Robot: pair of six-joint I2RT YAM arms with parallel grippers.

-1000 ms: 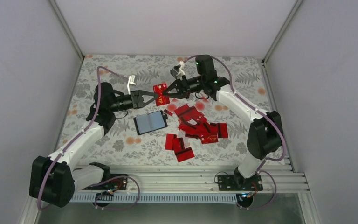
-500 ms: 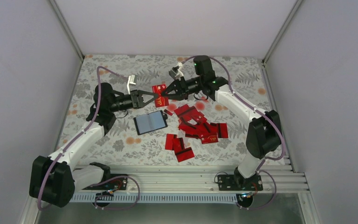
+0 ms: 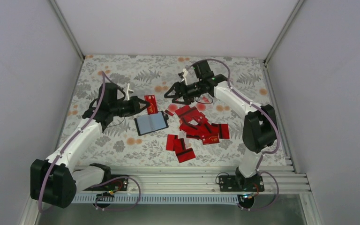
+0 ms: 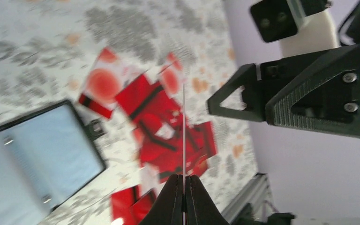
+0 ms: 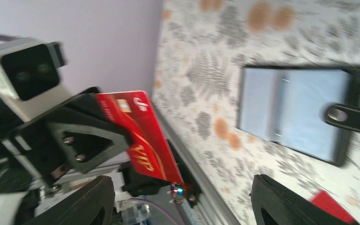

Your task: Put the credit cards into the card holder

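My left gripper [image 3: 142, 106] is shut on one red credit card [image 3: 151, 103] with gold VIP lettering and holds it in the air just above the far edge of the card holder [image 3: 151, 123]. The card holder lies open on the table, its grey-blue pockets facing up. In the left wrist view the held card [image 4: 183, 131] shows edge-on between the closed fingertips. My right gripper [image 3: 172, 95] is open and empty, a short way right of the held card [image 5: 140, 136]. Several more credit cards [image 3: 198, 125] lie in a loose pile right of the card holder.
The floral tablecloth [image 3: 243, 79] covers the whole table between pale walls. Three more red cards [image 3: 180, 149] lie nearer the front edge. An aluminium rail [image 3: 187, 180] with both arm bases runs along the near edge.
The right gripper let go of the card and opened, drawing slightly back. The left gripper closed on the card, turned its wrist and carried it left and nearer the card holder.
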